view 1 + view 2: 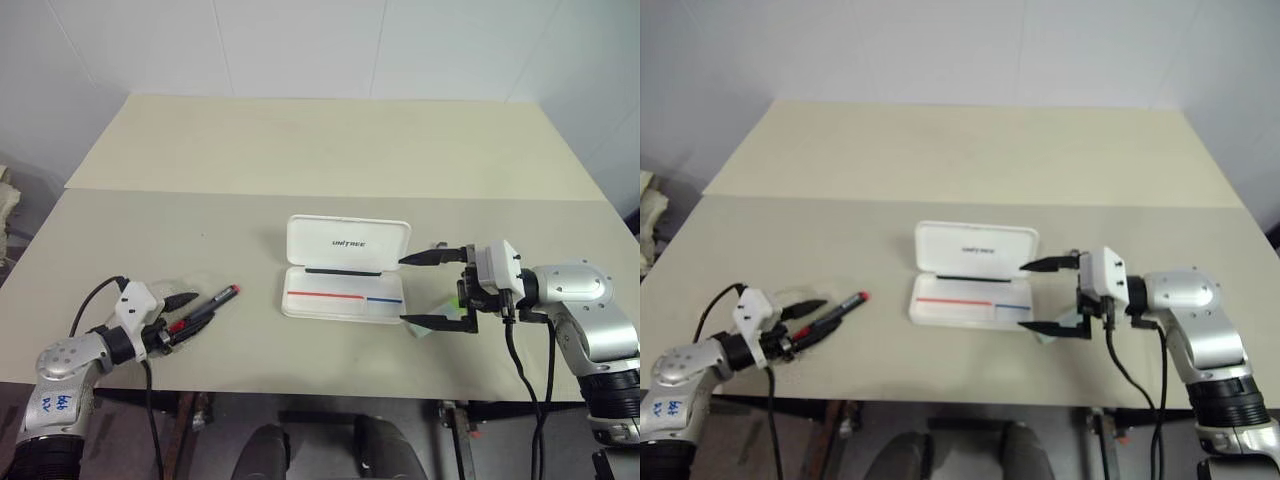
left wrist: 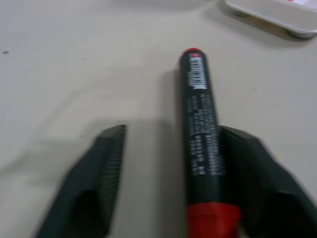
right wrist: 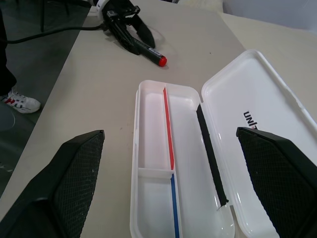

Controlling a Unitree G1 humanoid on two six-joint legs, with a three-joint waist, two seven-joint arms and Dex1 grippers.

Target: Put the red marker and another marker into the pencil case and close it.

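Note:
The red marker (image 1: pixel 205 308) lies on the table at the near left, its red cap (image 2: pixel 213 212) deep between the fingers of my left gripper (image 1: pixel 187 312). The barrel rests against one finger (image 2: pixel 257 168), and a gap separates it from the other finger (image 2: pixel 101 168), so the gripper is open around it. The white pencil case (image 1: pixel 322 236) sits open and empty in the middle, lid back. My right gripper (image 1: pixel 401 291) hangs wide open at the case's right end. The other marker, pale green (image 1: pixel 456 299), shows partly behind that gripper's near finger.
The beige table (image 1: pixel 300 150) stretches far back, with a seam running across it behind the case. Its near edge runs just below both grippers. Cables hang from both arms.

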